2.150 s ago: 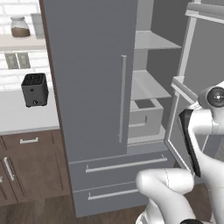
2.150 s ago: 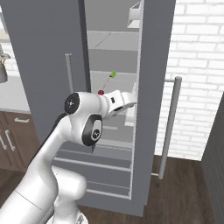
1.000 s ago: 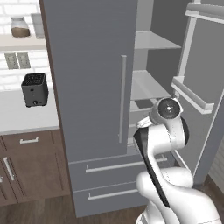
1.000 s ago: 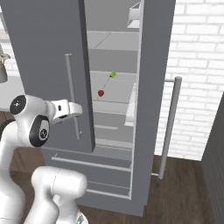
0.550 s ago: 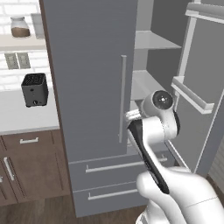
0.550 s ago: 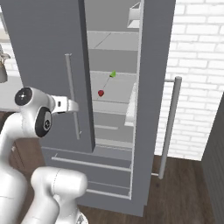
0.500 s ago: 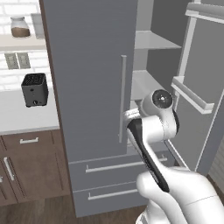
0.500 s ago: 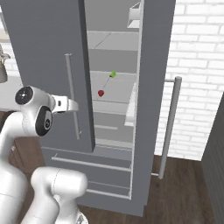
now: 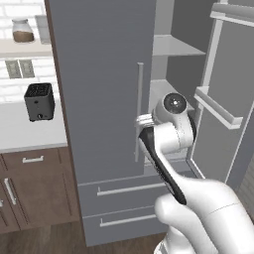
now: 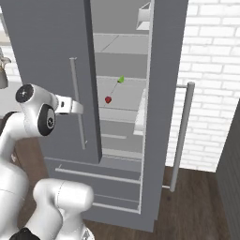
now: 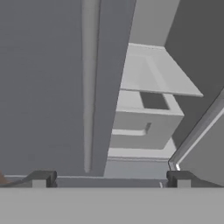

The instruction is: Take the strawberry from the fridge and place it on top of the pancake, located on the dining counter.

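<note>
You have the pincer (image 11: 109,178) standing wide with nothing between its fingertips (image 11: 41,178). In the right base view the pincer (image 10: 77,108) sits just in front of the closed left door of the fridge (image 10: 51,70), beside that door's vertical bar handle (image 10: 78,103). In the left base view the same handle (image 9: 139,111) runs down just left of the arm's wrist.

The right door (image 9: 225,99) of the fridge hangs open. The strawberry (image 10: 108,100) lies on a light grey shelf (image 10: 124,96) inside, well apart from the pincer. A small green item (image 10: 121,79) rests further back on the same shelf.

A black toaster (image 9: 39,101) stands on the bench (image 9: 25,131) left of the fridge.
</note>
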You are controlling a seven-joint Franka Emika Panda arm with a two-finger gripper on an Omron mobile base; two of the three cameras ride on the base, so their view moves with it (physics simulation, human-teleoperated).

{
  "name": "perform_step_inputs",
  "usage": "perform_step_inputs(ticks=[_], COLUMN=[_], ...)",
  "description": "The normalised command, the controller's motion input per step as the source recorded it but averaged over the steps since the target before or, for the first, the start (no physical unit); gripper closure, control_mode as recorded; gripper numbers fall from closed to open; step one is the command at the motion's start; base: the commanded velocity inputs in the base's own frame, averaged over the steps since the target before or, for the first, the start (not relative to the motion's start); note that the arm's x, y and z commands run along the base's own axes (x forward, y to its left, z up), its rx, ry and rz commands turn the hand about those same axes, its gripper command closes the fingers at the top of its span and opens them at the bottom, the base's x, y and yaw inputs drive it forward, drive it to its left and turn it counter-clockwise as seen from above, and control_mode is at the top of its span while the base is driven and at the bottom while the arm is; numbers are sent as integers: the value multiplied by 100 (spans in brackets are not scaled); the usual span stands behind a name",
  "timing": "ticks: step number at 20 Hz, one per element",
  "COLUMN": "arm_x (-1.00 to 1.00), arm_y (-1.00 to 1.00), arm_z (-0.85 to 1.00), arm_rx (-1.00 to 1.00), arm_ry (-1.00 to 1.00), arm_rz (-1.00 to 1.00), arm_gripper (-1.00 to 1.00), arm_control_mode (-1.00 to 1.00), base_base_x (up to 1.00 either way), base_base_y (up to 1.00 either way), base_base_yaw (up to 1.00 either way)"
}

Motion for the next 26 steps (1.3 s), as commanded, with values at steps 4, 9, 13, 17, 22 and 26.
perform_step_inputs(ticks=[4, 9, 13, 17, 22, 26], arm_x=[21, 35, 35, 37, 37, 37], arm_y=[6, 7, 15, 14, 1, 0], arm_z=[4, 0, 0, 0, 0, 0], arm_rx=[1, 4, 3, 4, 9, 10], arm_ry=[-1, -3, -6, -5, -1, 0], arm_rz=[-5, 0, 0, 0, -1, -1], arm_gripper=[-100, -100, -100, -100, -100, -100], arm_control_mode=[-100, -100, -100, -100, -100, -100], base_base_x=[0, 0, 0, 0, 0, 0], base_base_y=[0, 0, 0, 0, 0, 0], base_base_yaw=[0, 0, 0, 0, 0, 0])
